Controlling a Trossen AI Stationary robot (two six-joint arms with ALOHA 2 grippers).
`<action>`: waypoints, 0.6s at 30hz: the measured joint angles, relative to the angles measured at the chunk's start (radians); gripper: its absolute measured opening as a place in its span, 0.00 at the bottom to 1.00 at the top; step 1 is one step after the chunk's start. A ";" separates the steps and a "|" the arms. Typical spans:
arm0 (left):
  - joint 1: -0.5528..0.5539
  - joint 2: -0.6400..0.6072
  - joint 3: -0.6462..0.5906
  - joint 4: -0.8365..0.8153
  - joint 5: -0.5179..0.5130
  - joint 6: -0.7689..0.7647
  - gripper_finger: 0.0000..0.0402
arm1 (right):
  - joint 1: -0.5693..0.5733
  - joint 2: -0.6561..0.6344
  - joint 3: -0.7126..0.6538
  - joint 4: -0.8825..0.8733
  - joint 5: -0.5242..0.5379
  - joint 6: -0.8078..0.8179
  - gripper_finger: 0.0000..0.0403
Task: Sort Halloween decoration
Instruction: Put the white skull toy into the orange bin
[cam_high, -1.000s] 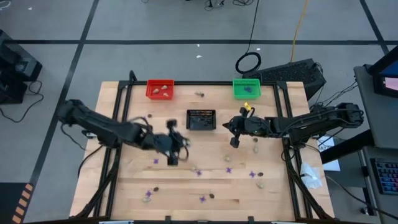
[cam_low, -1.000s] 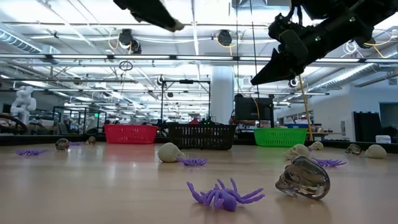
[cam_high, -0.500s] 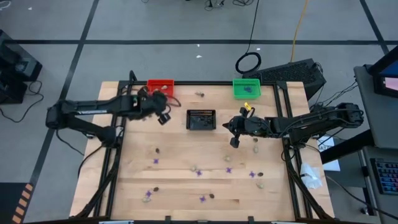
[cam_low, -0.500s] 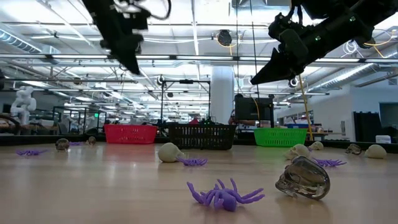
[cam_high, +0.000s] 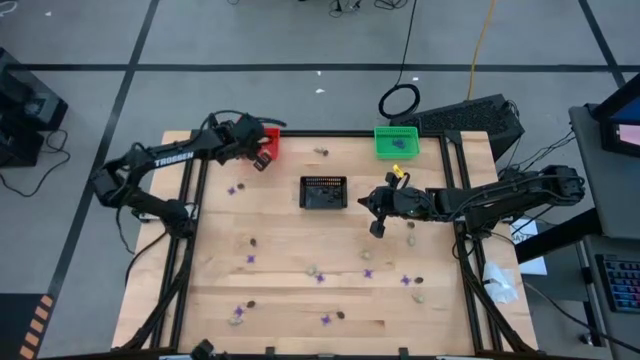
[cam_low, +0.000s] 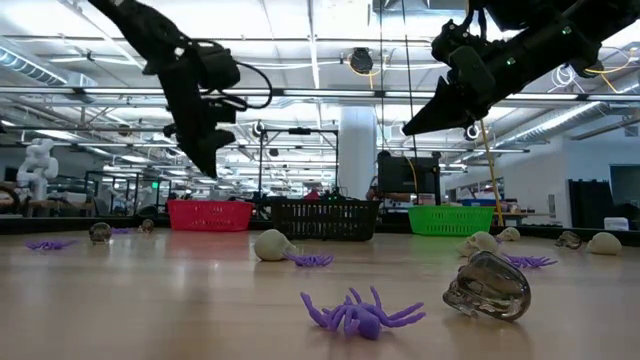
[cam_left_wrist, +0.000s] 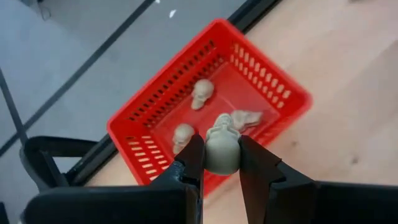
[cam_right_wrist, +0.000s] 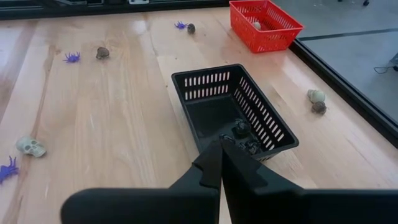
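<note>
Left claw (cam_left_wrist: 221, 163) grasping a beige skull (cam_left_wrist: 222, 148) above the red basket (cam_left_wrist: 273, 87), right claw (cam_right_wrist: 220, 163) clenched empty, just beside the black basket (cam_right_wrist: 273, 134).

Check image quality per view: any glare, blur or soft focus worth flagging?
Low view: ceiling lights glare behind both arms; the glossy dark skull carries bright reflections; the purple spider is sharp. Left wrist view: the beige skull in the left gripper is slightly soft, the red basket clear. High view: even light, trinkets tiny.
</note>
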 joint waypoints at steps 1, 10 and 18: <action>0.015 0.009 0.000 0.011 0.005 0.006 0.14 | 0.000 0.000 0.000 0.000 0.000 -0.001 0.00; 0.125 0.112 0.000 0.075 0.092 0.047 0.14 | 0.000 0.000 0.000 0.000 0.000 0.002 0.00; 0.144 0.223 0.000 0.108 0.119 0.048 0.14 | 0.000 0.000 0.000 0.000 0.000 0.006 0.00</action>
